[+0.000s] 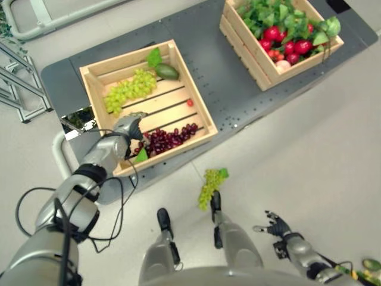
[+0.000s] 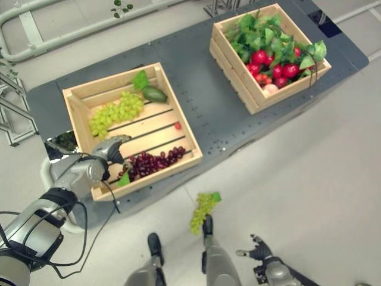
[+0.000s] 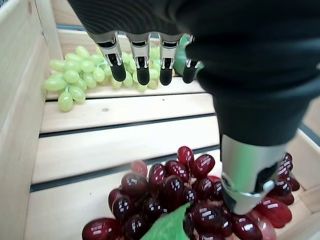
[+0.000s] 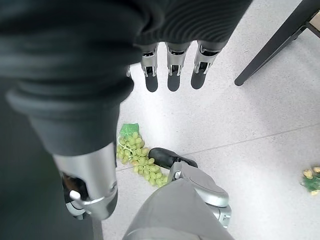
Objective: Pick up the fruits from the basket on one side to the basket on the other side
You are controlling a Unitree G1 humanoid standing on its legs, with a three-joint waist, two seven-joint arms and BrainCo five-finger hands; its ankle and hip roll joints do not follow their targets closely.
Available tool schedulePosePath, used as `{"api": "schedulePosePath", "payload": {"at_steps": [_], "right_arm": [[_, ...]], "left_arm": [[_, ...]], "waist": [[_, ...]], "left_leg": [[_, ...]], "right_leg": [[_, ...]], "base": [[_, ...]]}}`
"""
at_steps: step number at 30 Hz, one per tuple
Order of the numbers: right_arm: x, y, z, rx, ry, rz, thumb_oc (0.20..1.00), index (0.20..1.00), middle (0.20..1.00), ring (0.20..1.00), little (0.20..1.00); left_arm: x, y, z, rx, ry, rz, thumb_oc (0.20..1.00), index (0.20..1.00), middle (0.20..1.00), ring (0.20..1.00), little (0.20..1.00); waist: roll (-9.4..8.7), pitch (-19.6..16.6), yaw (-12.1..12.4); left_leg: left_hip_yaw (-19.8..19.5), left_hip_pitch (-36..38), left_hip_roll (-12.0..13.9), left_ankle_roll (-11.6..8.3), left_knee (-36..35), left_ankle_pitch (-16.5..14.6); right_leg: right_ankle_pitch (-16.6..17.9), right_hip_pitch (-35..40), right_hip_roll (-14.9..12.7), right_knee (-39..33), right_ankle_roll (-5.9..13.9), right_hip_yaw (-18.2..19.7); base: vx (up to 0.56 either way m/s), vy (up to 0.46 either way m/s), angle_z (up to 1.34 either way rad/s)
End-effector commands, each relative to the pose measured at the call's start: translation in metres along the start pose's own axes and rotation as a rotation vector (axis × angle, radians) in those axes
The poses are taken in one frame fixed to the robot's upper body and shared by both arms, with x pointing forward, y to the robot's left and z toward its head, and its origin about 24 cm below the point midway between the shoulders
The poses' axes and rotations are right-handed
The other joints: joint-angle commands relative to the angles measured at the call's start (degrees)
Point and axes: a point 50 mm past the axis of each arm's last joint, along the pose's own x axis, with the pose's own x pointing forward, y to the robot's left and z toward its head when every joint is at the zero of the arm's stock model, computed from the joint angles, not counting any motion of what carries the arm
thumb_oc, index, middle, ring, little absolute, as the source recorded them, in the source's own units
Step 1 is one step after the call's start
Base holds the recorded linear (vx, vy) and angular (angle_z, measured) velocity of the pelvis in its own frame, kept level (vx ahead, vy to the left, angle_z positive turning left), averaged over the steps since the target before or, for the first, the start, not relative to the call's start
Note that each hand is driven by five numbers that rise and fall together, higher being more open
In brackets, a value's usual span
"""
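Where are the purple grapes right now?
The purple grapes lie in the near corner of the wooden crate on the robot's left, just under the open left hand, nearer than the green grapes.

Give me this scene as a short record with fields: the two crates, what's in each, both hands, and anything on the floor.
near crate: wooden, on the grey table, holds green grapes, red grapes, an avocado, one small red fruit
far crate: wooden, packed with red fruits and leaves
left robot hand: open, over the red grapes, not gripping them
right robot hand: open, low over the floor, holding nothing
floor: a green grape bunch lying in front of the table
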Motion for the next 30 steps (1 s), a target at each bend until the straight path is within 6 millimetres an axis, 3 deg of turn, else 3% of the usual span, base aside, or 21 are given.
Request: {"api": "schedulePosePath", "payload": {"at_steps": [1, 13, 21, 30], "right_arm": [[0.000, -0.006, 0.007, 0.002, -0.049, -0.022, 1.000, 1.000, 1.000, 1.000, 1.000], [0.000, -0.008, 0.007, 0.000, -0.053, -0.035, 1.000, 1.000, 1.000, 1.000, 1.000], [0.003, -0.011, 0.021, 0.029, -0.096, -0.059, 1.000, 1.000, 1.000, 1.000, 1.000], [0.005, -0.013, 0.033, 0.051, -0.145, -0.067, 1.000, 1.000, 1.000, 1.000, 1.000]], "left_arm": [[0.002, 0.007, -0.006, -0.059, 0.039, 0.052, 1.000, 1.000, 1.000, 1.000, 1.000], [-0.001, -0.034, 0.008, -0.060, 0.016, -0.069, 1.000, 1.000, 1.000, 1.000, 1.000], [-0.014, -0.066, -0.006, -0.030, 0.079, -0.161, 1.000, 1.000, 1.000, 1.000, 1.000], [-0.029, -0.087, -0.028, -0.022, 0.156, -0.224, 1.000, 1.000, 1.000, 1.000, 1.000]], "waist": [[-1.08, -1.43, -0.75], [-1.73, -2.03, -1.31], [-2.37, -0.86, -1.82], [-3.04, 0.12, -2.39]], "left_leg": [[-1.45, -5.49, 0.53, 0.97, 11.08, -5.06], [-0.36, -5.55, 0.89, 0.62, 11.16, -5.41], [0.33, -7.27, 1.45, 0.50, 11.45, -4.95], [0.87, -8.35, 1.89, 0.38, 10.94, -4.22]], "right_leg": [[-2.74, -3.51, -0.37, 7.34, 2.95, 1.06], [-2.12, -4.24, 0.24, 6.43, 2.76, 2.55], [-1.31, -6.25, 1.03, 6.54, 2.57, 3.14], [-0.94, -7.97, 1.99, 6.74, 2.44, 3.57]], "base": [[-0.01, 0.007, -0.15], [-0.01, -0.004, -0.08], [-0.03, -0.016, -0.07], [-0.02, -0.018, -0.07]]}}
